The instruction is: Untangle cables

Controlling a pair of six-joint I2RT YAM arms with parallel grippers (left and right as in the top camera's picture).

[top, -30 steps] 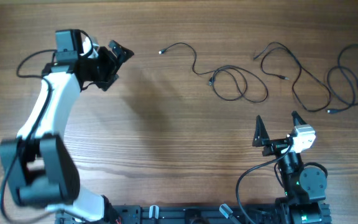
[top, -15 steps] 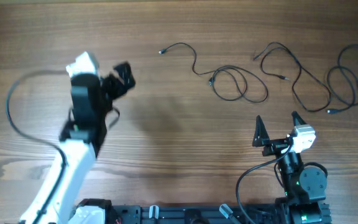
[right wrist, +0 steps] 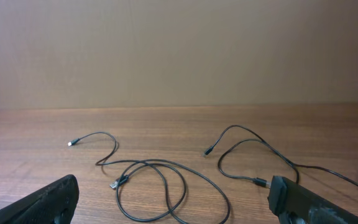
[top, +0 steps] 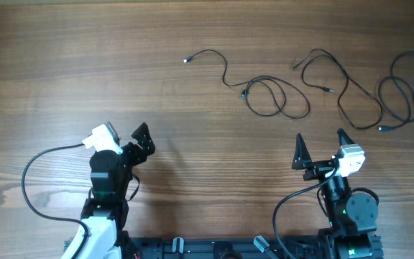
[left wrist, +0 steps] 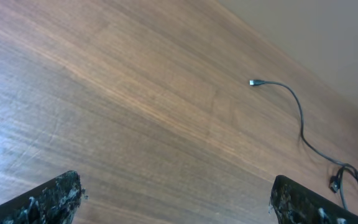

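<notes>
Three thin black cables lie apart along the far right of the table. The left cable (top: 268, 97) runs from a silvery plug into a loop. The middle cable (top: 340, 86) snakes beside it, and the right cable (top: 405, 90) loops near the table's right edge. My left gripper (top: 141, 141) is open and empty near the front left, far from the cables. My right gripper (top: 320, 138) is open and empty, just in front of the cables. The left wrist view shows the left cable (left wrist: 300, 118) well beyond the open fingers (left wrist: 48, 200). The right wrist view shows the looped cable (right wrist: 160, 186) and the middle cable (right wrist: 253, 149) ahead of my open gripper (right wrist: 179, 208).
The wooden table (top: 85, 57) spans the overhead view. A thick black wire (top: 31, 180) arcs from the left arm at the front left. Another thick wire (top: 286, 205) curls beside the right arm's base. A plain wall (right wrist: 179, 50) stands behind the table.
My left arm has pulled back from the far left of the table to the front edge, its gripper still open and empty. The right arm and the cables have not moved.
</notes>
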